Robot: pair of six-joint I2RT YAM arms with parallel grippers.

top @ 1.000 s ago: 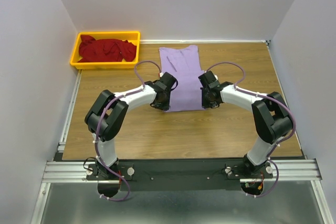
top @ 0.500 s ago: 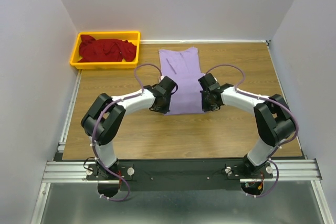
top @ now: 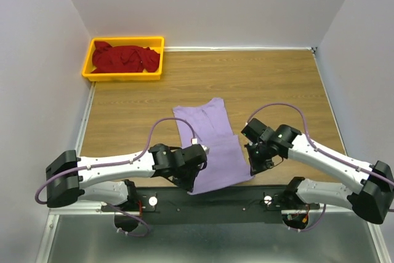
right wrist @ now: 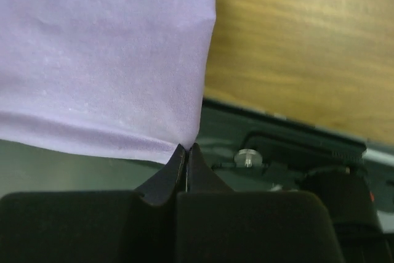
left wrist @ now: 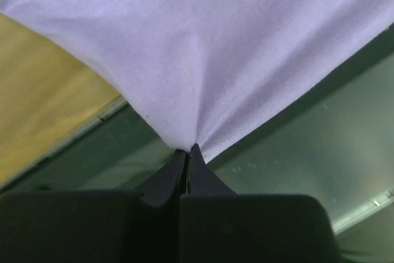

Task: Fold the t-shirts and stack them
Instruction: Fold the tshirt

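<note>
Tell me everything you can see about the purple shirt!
The purple shirt is plain, light lavender and looks like soft cloth. It lies mostly flat on the wooden table, narrower at its far end, with a few creases. Its near hem reaches past the table's front edge. The left hand and the right hand are each shut on a near corner, pinching the cloth into a small peak.

Even, bright light; blurred wrist close-ups.

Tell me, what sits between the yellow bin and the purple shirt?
Nothing: only bare wooden table separates the yellow bin from the purple shirt, as the top view shows.
</note>
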